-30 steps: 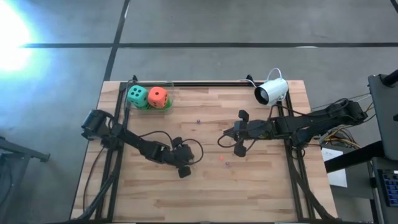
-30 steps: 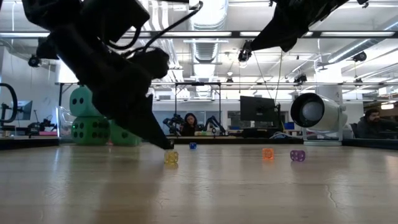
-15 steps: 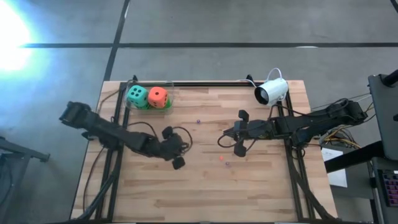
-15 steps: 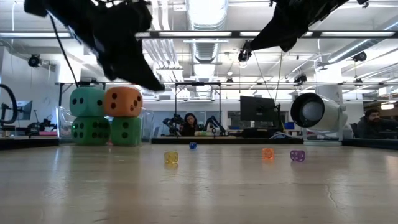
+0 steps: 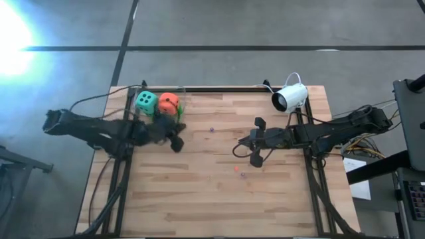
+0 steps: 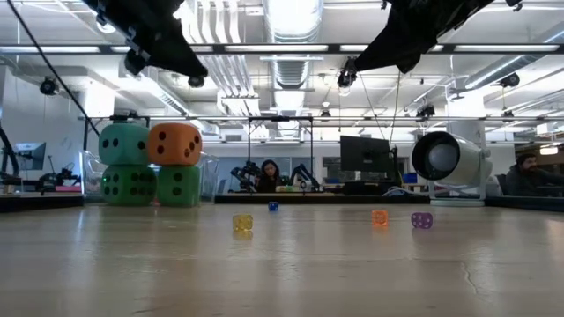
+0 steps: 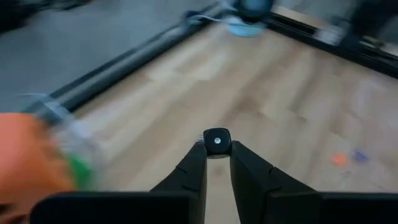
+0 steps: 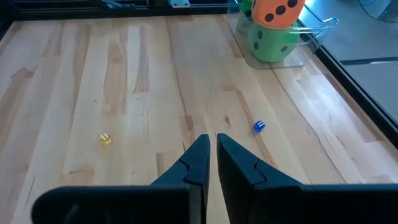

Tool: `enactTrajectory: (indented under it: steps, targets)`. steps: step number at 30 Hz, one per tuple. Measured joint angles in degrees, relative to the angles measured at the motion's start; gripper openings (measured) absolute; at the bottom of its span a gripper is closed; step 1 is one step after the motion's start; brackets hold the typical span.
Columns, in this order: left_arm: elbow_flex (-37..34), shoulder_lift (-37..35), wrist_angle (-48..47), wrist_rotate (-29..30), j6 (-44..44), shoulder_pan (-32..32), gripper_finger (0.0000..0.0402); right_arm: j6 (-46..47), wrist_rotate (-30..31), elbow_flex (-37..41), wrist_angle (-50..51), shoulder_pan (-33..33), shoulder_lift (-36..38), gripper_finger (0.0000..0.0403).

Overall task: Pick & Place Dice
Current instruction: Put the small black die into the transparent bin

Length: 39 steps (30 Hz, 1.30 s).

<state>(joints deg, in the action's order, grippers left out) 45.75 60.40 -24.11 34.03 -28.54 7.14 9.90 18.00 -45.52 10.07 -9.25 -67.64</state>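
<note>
Four big foam dice sit stacked in a clear tray point(image 5: 180, 99) at the table's far left corner: a teal die point(image 5: 146, 101) and an orange-red die point(image 5: 168, 103) on top of two green dice point(image 6: 128, 185). My left gripper point(image 5: 177, 144) hangs well above the table, just near of the tray. It is shut on a tiny dark cube point(image 7: 216, 141) with a pale dot. My right gripper point(image 8: 213, 146) hangs shut and empty over the table's right middle. My left gripper pinches the tiny dark cube by two opposite sides point(image 7: 216, 148) between its two fingers, only at their free ends. The fingers slant down from the table's left. The cube is lifted clear of the table.
Tiny dice lie loose on the wood: yellow point(image 6: 242, 224), blue point(image 6: 273, 207), orange point(image 6: 380, 217) and purple point(image 6: 421, 220). A white camera point(image 5: 290, 97) stands at the far right. A black rail point(image 5: 219, 89) runs along the far edge.
My left gripper has risen from just above the table's middle, beside the yellow die, and swung toward the far left corner and the stacked big dice.
</note>
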Motion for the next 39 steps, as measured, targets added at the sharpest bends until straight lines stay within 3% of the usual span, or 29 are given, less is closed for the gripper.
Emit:
enactTrajectory:
  steps: [11,20,33,39]
  targets:
    - [5.7,-4.1,-11.16,-0.98,0.18,-23.82,0.0053,0.19,0.0,-0.02,-0.04,0.02,0.0,0.0027]
    - [6.08,-1.93,-14.31,-12.33,2.55,-43.41,0.0053,0.17,0.0,-0.01,-0.07,0.02,-0.01,0.0027]
    - [6.1,3.19,-14.72,-13.72,5.94,-50.04,0.0054,0.17,0.0,-0.01,-0.13,0.02,0.0,0.0027]
    - [6.08,3.25,-14.66,-14.32,5.65,-50.11,0.0074,0.17,0.0,-0.02,-0.13,0.02,0.0,0.0027]
